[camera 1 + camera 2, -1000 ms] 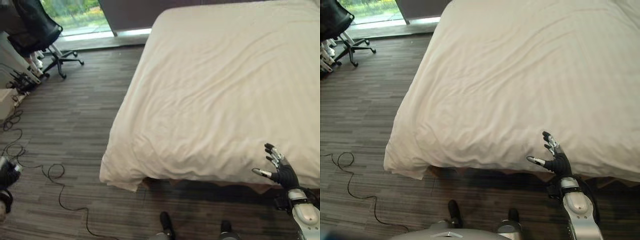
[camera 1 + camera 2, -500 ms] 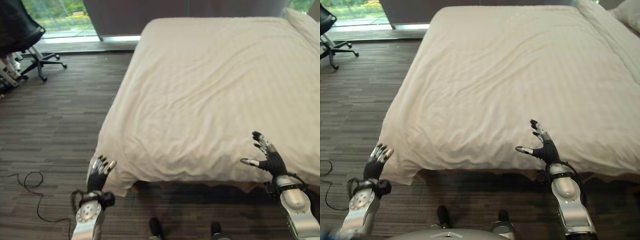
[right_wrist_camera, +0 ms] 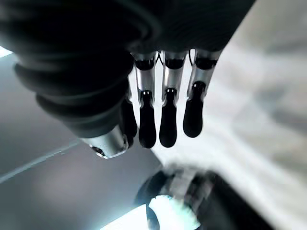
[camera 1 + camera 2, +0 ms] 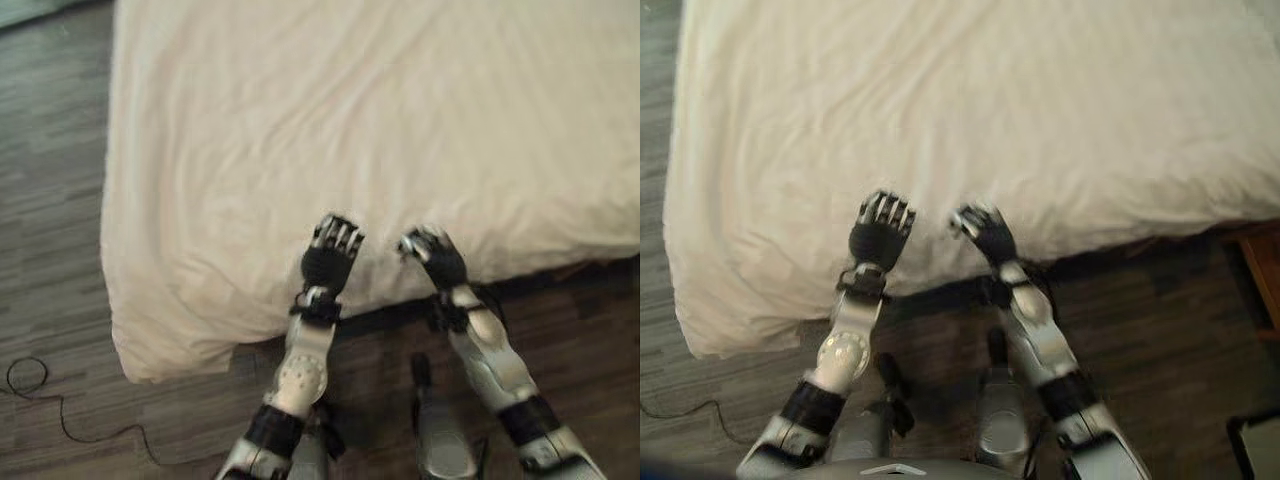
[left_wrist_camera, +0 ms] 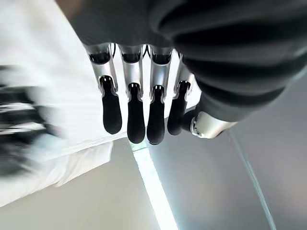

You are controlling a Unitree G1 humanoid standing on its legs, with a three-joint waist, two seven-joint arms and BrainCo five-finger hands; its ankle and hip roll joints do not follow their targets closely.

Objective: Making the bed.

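Note:
A cream duvet [image 4: 380, 120] covers the bed, lightly wrinkled, and its foot edge hangs over the dark bed base. The duvet's corner [image 4: 160, 340] droops toward the floor at the left. My left hand [image 4: 328, 262] and right hand [image 4: 438, 262] are side by side at the middle of the foot edge, backs up, fingertips over the cloth. In the left wrist view the fingers [image 5: 135, 115] are partly curled with pale duvet [image 5: 57, 72] past them. The right hand's fingers [image 3: 168, 120] are partly curled too, holding nothing. I cannot tell whether either hand touches the cloth.
Dark wood-plank floor [image 4: 50, 230] runs along the bed's left side and in front of the foot. A brown wooden piece [image 4: 1265, 280] shows at the right by the bed's foot, with a dark object [image 4: 1255, 450] below it.
The camera has swung down and closer to the bed's foot. Both hands have come in from the sides to the middle of the foot edge and now sit close together.

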